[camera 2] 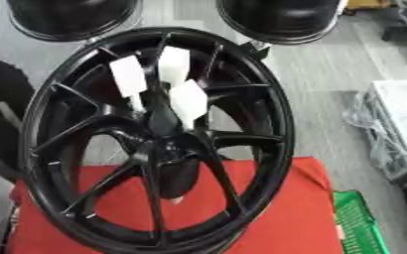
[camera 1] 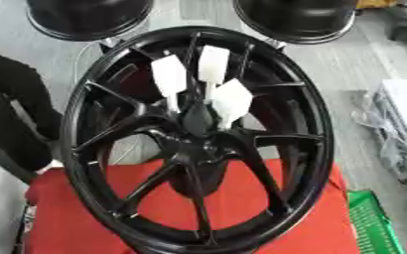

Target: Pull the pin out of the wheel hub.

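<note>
Left eye view: a black spoked wheel [camera 1: 198, 144] is seen lying flat, its open face turned toward the camera. It is borne by a red surface [camera 1: 276, 218], which fills the picture from 4 to 8 o'clock. At the hub [camera 1: 198, 121], just above the picture's centre, 3 white pins are set close together. The left pin [camera 1: 169, 75] lies at 11 o'clock from the hub, the middle pin [camera 1: 213, 63] at 12 o'clock, and the right pin [camera 1: 233, 101] at 1 o'clock, nearest the hub. Their thin stems are pointed down into the hub. 2 round black objects [camera 1: 90, 17] are placed behind the wheel at 11 and 1 o'clock. A dark shape [camera 1: 12, 114] is seen at 9 o'clock; what it is cannot be told.

Right eye view: a green crate [camera 2: 361, 223] is shown at 4 o'clock beside the red surface, and a white box [camera 2: 405, 106] with clear wrapping [camera 2: 372, 134] at 3 o'clock. No robot hand is shown in either view, so how the fingers stand cannot be told.
</note>
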Controlling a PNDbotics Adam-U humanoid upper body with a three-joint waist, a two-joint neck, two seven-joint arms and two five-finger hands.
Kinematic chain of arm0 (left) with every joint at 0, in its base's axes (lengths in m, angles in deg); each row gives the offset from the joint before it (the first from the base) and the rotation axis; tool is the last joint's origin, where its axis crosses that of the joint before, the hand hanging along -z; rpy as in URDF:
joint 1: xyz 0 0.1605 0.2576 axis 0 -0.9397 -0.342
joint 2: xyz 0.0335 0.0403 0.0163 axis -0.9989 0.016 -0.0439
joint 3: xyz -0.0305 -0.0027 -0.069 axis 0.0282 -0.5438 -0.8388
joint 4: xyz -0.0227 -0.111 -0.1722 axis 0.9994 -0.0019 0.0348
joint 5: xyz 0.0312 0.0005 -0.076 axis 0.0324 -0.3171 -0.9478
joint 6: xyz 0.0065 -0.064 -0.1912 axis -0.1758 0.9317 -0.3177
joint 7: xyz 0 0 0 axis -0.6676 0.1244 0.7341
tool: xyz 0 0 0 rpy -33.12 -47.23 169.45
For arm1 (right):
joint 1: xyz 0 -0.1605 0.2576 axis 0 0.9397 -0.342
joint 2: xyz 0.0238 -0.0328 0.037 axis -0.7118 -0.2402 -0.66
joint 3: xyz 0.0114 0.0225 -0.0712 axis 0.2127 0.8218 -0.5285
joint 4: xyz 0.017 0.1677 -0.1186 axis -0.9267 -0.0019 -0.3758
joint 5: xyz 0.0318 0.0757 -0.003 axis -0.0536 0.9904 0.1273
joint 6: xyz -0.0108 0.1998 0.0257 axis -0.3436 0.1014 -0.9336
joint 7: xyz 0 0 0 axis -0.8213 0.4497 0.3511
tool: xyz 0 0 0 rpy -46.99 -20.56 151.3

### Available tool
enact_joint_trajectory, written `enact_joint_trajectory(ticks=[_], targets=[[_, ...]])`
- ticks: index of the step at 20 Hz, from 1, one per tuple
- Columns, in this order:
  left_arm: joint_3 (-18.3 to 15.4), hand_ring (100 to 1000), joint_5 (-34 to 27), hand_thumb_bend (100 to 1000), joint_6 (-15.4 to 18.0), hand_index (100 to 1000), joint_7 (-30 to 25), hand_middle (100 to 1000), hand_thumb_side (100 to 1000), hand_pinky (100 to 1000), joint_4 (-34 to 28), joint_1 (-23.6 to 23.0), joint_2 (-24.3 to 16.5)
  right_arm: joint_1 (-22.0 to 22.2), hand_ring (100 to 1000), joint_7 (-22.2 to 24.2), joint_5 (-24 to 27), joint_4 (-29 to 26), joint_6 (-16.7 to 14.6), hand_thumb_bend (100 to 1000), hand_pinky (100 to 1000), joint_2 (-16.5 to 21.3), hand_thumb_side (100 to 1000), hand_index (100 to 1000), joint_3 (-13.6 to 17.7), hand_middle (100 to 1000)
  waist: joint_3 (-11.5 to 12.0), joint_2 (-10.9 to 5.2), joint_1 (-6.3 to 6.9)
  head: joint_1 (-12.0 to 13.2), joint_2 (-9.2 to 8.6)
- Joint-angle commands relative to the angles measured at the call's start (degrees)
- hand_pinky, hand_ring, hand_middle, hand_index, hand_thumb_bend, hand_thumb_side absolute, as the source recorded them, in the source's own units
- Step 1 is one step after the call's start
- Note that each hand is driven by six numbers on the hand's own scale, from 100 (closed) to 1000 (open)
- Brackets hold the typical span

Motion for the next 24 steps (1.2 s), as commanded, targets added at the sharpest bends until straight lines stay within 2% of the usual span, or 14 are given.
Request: enact_joint_trajectory(ticks=[1,8,9,10,13,16,20,24], targets=[[-0.1,835,0.2,335,0.0,705,-0.3,697,666,614,-0.6,0.3,-1.9,-2.7,724,3.1,-2.4,-2.3,-0.4,352,792,3.2,216,792,-2.7,731,-0.1,-1.52,-0.05,-0.1,0.34],[0.0,836,0.3,334,-0.1,704,-0.3,698,670,614,-0.4,-0.3,-2.8,-8.1,730,11.1,-6.9,-4.9,-1.7,371,793,3.7,251,793,-9.5,734,-0.7,-1.69,-0.71,0.0,1.0],[-0.1,836,0.3,321,0.0,704,-0.3,698,704,614,-0.4,-0.4,-2.9,-8.9,733,12.2,-7.5,-4.8,-1.7,537,794,3.2,187,793,-10.7,737,-0.8,-1.74,-0.79,0.0,1.07],[-0.2,836,0.3,335,0.0,704,-0.2,698,668,614,-0.4,-0.5,-3.0,-9.7,734,13.4,-8.2,-4.6,-1.8,370,794,2.7,270,793,-12.0,738,-0.9,-1.8,-0.85,-0.1,1.13],[-0.6,837,0.3,334,0.2,704,0.1,698,668,614,-0.4,-0.8,-3.2,-12.7,742,16.8,-9.8,-3.0,-1.7,373,797,0.3,287,796,-15.8,745,-1.2,-2.01,-1.03,0.0,1.28],[-0.6,837,0.2,334,0.2,704,0.2,698,670,614,-0.3,-1.1,-3.4,-15.5,749,19.1,-10.8,-1.2,-1.6,377,798,-2.2,298,801,-18.3,753,-1.6,-2.13,-1.12,0.2,1.47],[-0.6,838,0.2,333,0.2,704,0.2,698,671,614,-0.2,-1.4,-3.6,-18.6,751,20.8,-11.0,0.9,-0.9,379,799,-5.3,306,804,-20.6,757,-2.0,-2.29,-1.13,0.6,1.75],[-0.6,839,0.2,332,0.2,704,0.1,697,671,614,-0.2,-1.4,-3.5,-19.5,751,21.6,-11.6,2.1,-1.1,378,798,-6.7,309,806,-21.4,757,-2.0,-2.32,-1.02,0.8,1.8]])
